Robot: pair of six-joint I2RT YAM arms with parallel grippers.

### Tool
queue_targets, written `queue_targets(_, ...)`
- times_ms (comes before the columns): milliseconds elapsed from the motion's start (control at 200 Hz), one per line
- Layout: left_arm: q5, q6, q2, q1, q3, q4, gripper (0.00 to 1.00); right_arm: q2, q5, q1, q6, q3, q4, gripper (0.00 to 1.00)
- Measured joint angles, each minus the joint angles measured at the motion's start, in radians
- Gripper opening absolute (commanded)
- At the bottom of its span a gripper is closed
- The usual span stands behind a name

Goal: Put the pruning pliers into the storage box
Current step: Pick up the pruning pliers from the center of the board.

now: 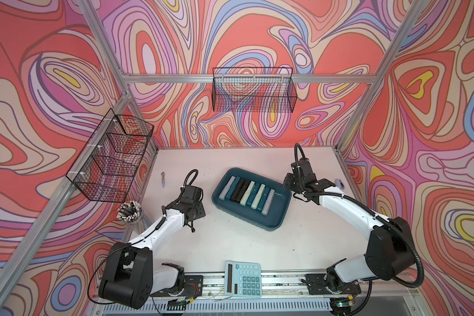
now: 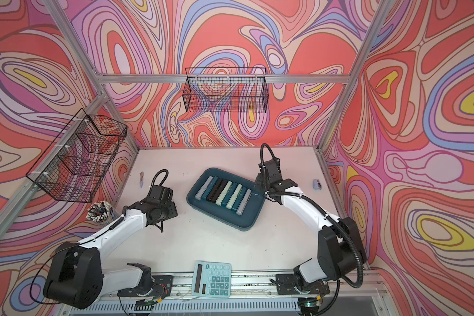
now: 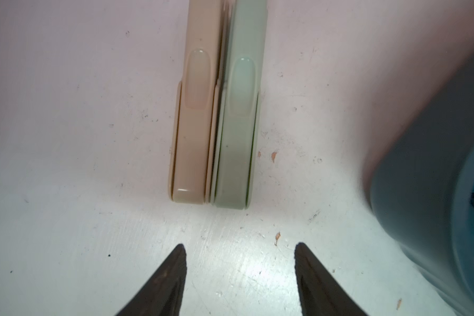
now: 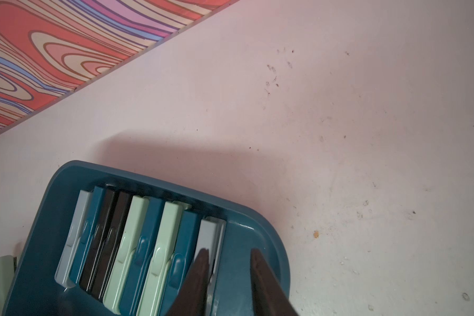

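The dark teal storage box (image 1: 257,221) (image 2: 230,221) lies mid-table with several pruning pliers (image 1: 248,194) (image 4: 137,246) in a row inside it. My right gripper (image 4: 229,250) hovers open over the box's right end. One of its fingers is above the grey pliers (image 4: 208,232) at the end of the row, and the other is above bare box floor. Two more pliers, beige (image 3: 192,136) and pale green (image 3: 236,142), lie side by side on the table left of the box. My left gripper (image 3: 240,245) is open just short of their ends, holding nothing. My left arm (image 1: 188,208) hides this pair in both top views.
A teal calculator (image 1: 242,279) sits at the front edge and a cup of pens (image 1: 129,212) at the left. Black wire baskets hang on the left wall (image 1: 112,158) and the back wall (image 1: 253,93). A small lilac object (image 1: 340,183) lies at the far right.
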Motion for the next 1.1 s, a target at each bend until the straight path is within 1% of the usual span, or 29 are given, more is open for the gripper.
queue_targets(150, 0.008, 0.008, 0.033, 0.013, 0.004, -0.001, 0.66, -0.006, -0.015, -0.025, 0.001, -0.022, 0.016, 0.28)
queue_targets(386, 0.019, 0.03, 0.101, 0.037, 0.028, 0.002, 0.66, -0.007, -0.035, -0.033, 0.011, -0.062, 0.041, 0.28)
queue_targets(731, 0.04, 0.071, 0.233, 0.059, 0.108, 0.008, 0.63, -0.007, -0.044, -0.045, 0.024, -0.071, 0.06, 0.28)
queue_targets(1102, 0.064, 0.108, 0.371, 0.095, 0.247, 0.008, 0.48, -0.007, -0.048, -0.047, 0.027, -0.071, 0.061, 0.28)
